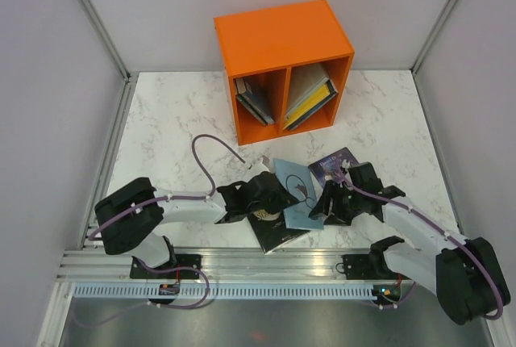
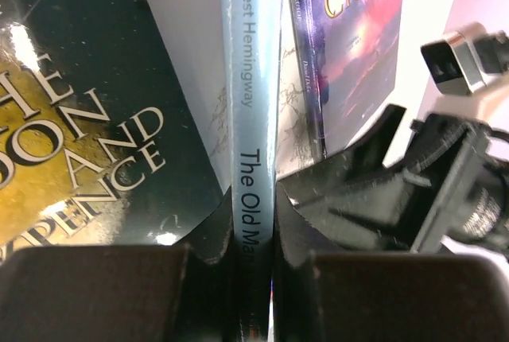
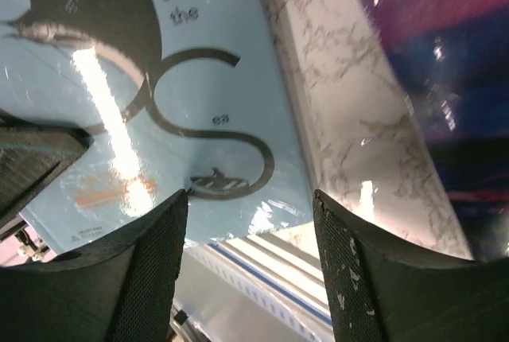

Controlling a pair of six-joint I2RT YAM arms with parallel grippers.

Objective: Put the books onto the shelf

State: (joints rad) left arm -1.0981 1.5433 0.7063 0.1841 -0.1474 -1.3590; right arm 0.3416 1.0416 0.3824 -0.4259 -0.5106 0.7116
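At the left of the middle in the top view, the left gripper (image 1: 266, 190) reaches low over the marble table (image 1: 169, 121). In its wrist view we see its jaws clenched on the spine of the light blue book (image 2: 253, 79), and this spine faces the camera and carries the name Ernest Hemingway. At the left of that view a dark book (image 2: 79, 143) with gold letters lies flat. In the top view it is at the lower middle, partly under the gripper.

At the upper middle stands the orange shelf (image 1: 282, 40). Its left compartment holds a few leaning books (image 1: 254, 101), and its right compartment holds another leaning stack (image 1: 310, 97).

More to the right, the purple book (image 1: 334, 161) lies flat on the table, near the light blue book. Just below it is the right gripper (image 1: 334, 202). In its wrist view the jaws stand apart with nothing between them, above the edge of the light blue cover and a strip of marble.
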